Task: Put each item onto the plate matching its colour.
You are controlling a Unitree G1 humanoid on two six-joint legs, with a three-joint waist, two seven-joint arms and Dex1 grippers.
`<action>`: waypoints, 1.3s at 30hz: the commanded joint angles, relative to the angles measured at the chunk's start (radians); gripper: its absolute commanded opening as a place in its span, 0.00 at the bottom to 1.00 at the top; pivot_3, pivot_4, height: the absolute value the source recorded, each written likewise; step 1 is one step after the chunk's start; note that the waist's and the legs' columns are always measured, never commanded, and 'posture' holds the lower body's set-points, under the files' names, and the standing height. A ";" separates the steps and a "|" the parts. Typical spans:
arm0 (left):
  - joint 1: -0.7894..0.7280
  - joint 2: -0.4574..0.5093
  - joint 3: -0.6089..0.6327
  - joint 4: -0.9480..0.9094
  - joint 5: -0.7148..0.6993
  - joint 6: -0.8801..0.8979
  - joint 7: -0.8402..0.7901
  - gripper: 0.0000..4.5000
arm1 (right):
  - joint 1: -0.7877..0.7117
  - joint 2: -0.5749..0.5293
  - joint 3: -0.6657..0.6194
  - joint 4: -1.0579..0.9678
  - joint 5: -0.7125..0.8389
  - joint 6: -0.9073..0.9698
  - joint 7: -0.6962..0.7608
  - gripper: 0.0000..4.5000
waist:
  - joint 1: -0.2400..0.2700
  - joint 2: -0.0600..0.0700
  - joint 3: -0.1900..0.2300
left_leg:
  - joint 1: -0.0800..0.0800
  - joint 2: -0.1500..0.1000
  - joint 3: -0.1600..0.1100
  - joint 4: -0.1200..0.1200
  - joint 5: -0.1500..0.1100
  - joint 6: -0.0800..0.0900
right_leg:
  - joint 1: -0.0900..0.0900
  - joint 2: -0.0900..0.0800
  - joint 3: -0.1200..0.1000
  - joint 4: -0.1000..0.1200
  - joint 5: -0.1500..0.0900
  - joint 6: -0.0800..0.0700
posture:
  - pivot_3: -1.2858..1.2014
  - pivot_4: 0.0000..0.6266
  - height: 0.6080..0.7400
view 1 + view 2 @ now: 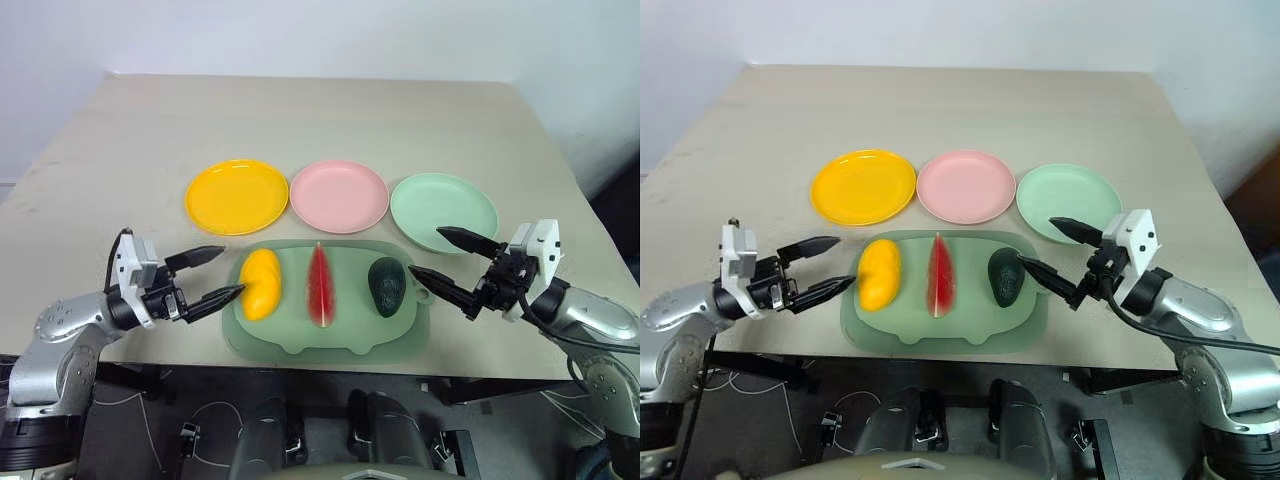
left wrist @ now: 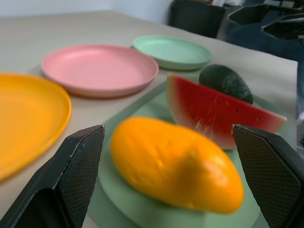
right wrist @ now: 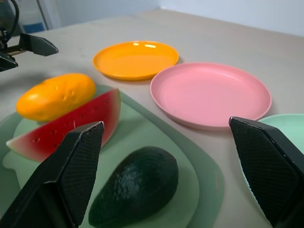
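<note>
Jaws wide both sides; left gripper [image 1: 218, 275] level by mango [image 1: 260, 283], right gripper [image 1: 443, 259] near avocado [image 1: 387, 285].

Table and tray

A beige table [image 1: 300, 120] stands before a white wall [image 1: 300, 35]. Near its front edge lies a pale green tray [image 1: 345, 335] with rounded corners and a small tab on its right side. Under the table, on the dark floor [image 1: 150, 440], some cables [image 1: 205, 425] are seen.
</note>
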 commanded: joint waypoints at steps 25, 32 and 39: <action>-0.144 -0.059 -0.096 0.007 0.007 0.005 0.025 1.00 | -0.112 -0.143 -0.066 -0.105 0.335 0.568 -0.277 1.00 | 0.001 0.000 0.000 | 0.000 0.000 0.000 0.000 0.000 0.000 | 0.001 0.000 0.000 0.000 0.001 -0.001 | 0.52 0.24 0.67; -0.147 -0.065 -0.098 0.003 0.008 0.002 0.015 1.00 | -0.184 -0.095 0.048 -0.095 0.341 0.621 -0.353 1.00 | 0.001 0.000 0.000 | 0.000 0.000 0.000 0.000 0.000 0.000 | 0.001 0.000 0.000 0.000 0.001 -0.001 | 0.52 0.24 0.67; -0.150 -0.077 -0.100 0.016 0.026 -0.016 0.019 1.00 | -0.239 -0.029 0.114 -0.048 0.333 0.657 -0.410 1.00 | 0.001 0.000 0.000 | 0.000 0.000 0.000 0.000 0.001 -0.001 | 0.001 0.000 0.000 0.001 0.001 -0.001 | 0.52 0.24 0.67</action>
